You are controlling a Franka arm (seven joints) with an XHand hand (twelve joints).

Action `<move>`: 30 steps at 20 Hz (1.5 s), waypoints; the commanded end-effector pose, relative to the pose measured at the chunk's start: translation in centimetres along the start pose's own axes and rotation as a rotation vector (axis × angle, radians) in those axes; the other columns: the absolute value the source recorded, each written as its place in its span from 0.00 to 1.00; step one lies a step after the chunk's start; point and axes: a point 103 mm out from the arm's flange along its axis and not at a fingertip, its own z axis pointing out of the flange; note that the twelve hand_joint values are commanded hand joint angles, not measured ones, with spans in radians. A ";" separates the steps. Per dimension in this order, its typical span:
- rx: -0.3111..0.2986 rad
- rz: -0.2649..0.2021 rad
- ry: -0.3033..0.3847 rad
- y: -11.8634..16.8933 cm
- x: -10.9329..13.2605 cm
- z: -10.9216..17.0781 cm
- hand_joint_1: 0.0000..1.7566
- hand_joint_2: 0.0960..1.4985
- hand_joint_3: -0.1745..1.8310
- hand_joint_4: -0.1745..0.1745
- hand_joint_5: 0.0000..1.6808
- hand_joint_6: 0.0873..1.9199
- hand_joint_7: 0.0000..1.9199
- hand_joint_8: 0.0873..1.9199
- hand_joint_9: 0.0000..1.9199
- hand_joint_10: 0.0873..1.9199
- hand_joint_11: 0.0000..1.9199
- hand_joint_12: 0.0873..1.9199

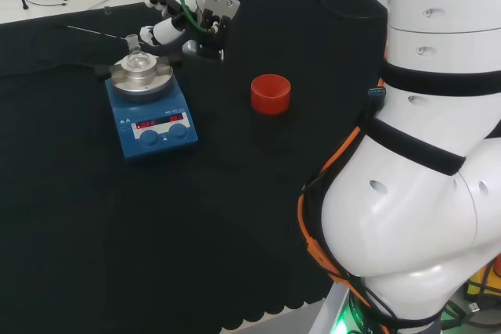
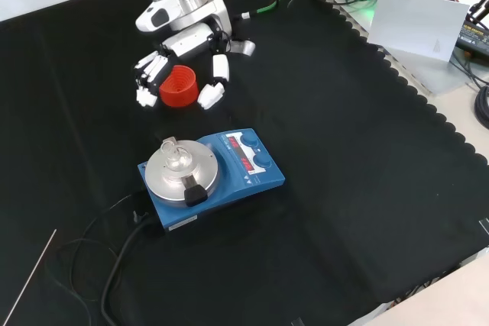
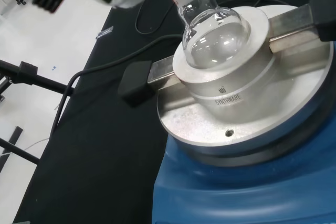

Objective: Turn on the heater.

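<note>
In the head view the heater point(image 1: 150, 111), a blue box with a round metal plate on top, sits at the left of the black-clothed counter point(image 1: 117, 232), its front panel facing the camera with a lit red display and two round blue knobs point(image 1: 149, 136) below it. A small clear round-bottomed flask point(image 1: 138, 59) stands in the metal block on the plate. The robot hand point(image 1: 168, 30) hangs just beyond the heater, above the cloth, and a red ribbed ring point(image 1: 271, 93) stands apart to the right. In the front view the robot hand point(image 2: 183, 74) hovers over the red ribbed ring point(image 2: 178, 86), its fingers spread and relaxed downward around the ring, holding nothing and clear of the heater point(image 2: 212, 177) below it in the picture; the panel and knobs point(image 2: 262, 159) point to the right, and a black cable point(image 2: 114, 265) runs off from the heater's lower left. In the wrist view the flask point(image 3: 212, 32) and the metal block point(image 3: 247, 103) loom close, with black-tipped handles at either side. The heater looks heavy and rigid and should stay put under a touch, so the place to act is probably a knob or switch on the front panel, with one fingertip. The flask is fragile glass, perched high, and a sweeping finger could knock it.
</note>
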 end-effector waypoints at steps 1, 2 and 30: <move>-0.014 -0.002 -0.012 -1.8 0.2 -1.2 0.49 0.34 0.47 0.50 0.23 0.03 0.12 0.30 0.20 0.32 0.00 0.72; -0.010 -0.001 -0.017 -2.1 0.2 -1.3 0.49 0.34 0.47 0.50 0.23 0.03 0.12 0.30 0.20 0.32 0.00 0.72; 0.177 0.007 -0.321 -11.8 4.7 1.0 0.63 0.36 0.50 0.37 0.30 0.00 0.61 0.33 0.77 0.10 0.67 0.42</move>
